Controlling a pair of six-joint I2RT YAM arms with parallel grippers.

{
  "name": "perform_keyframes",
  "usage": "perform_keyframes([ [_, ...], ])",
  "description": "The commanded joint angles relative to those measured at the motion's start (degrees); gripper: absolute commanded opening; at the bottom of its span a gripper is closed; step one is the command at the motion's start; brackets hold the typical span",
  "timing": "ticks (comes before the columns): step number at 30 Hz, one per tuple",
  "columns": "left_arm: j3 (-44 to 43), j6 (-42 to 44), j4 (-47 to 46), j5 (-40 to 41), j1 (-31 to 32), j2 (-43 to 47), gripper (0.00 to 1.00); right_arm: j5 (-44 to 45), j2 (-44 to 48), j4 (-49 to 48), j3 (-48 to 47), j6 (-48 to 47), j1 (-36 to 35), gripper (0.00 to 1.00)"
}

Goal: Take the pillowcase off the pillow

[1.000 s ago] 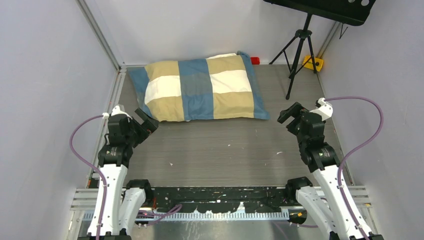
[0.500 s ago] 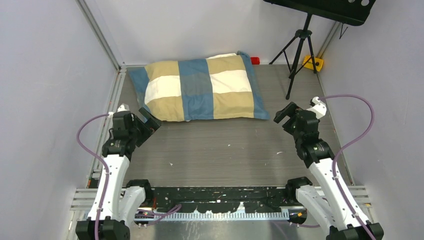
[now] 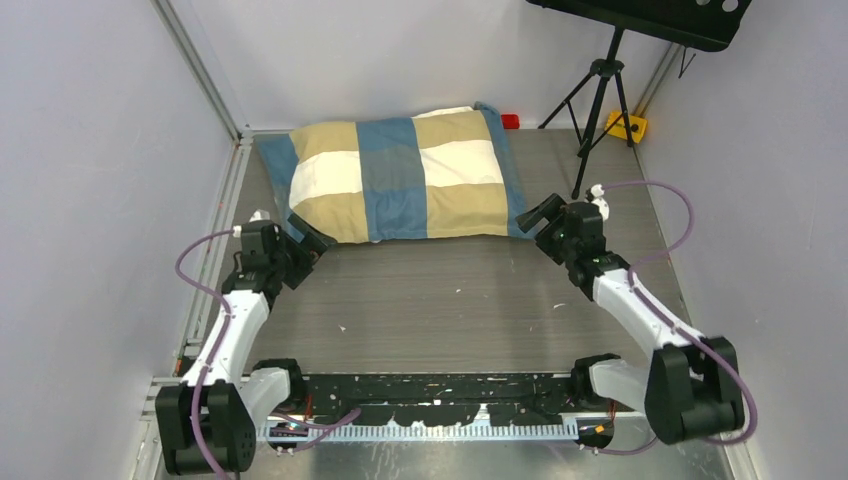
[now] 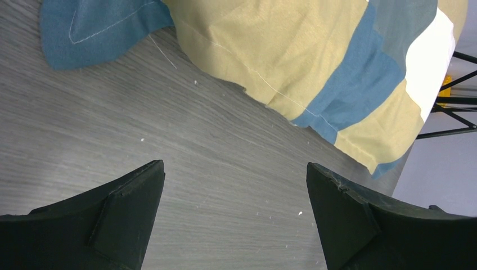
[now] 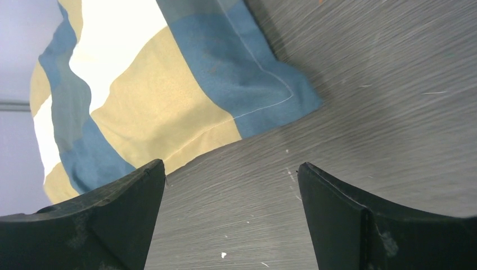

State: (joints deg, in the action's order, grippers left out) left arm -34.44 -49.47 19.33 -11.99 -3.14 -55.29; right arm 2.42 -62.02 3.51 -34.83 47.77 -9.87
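Right gripper (image 3: 545,215) spread, empty, just beside the pillowcase's (image 3: 400,178) near-right blue corner. Left gripper (image 3: 305,243) also spread, empty, just off its near-left corner. Pillowcase lies on the table (image 3: 450,300) beyond both, long axis left-right, pillow covered inside. Arms about equally near, with fabric straight ahead of each.

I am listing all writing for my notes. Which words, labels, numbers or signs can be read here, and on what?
No text can be read in any view.
The pillowcase bears only plain checked blocks.
The small yellow object beside the tripod is too small to tell.
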Motion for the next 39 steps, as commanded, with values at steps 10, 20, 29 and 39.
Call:
perform_keyframes([
  [10, 4.7, -2.5, -26.9, 1.4, -0.4, -11.5, 0.90, -4.1, -19.8, -23.9, 1.2, 7.2, 0.0, 0.87],
  [20, 5.0, -3.7, -37.7, -2.1, -0.4, -20.3, 0.43, -3.3, -28.9, -30.5, -1.0, 6.2, 0.0, 0.65],
  [29, -0.5, 2.5, -29.1, -3.1, -0.3, -13.3, 0.00, -2.6, -18.8, -24.7, -3.9, 1.2, 0.0, 0.00],
  [39, -12.9, 7.7, -6.2, -1.1, 0.4, 6.3, 0.00, -1.6, 3.4, -2.1, -14.8, -7.2, -0.1, 0.00],
])
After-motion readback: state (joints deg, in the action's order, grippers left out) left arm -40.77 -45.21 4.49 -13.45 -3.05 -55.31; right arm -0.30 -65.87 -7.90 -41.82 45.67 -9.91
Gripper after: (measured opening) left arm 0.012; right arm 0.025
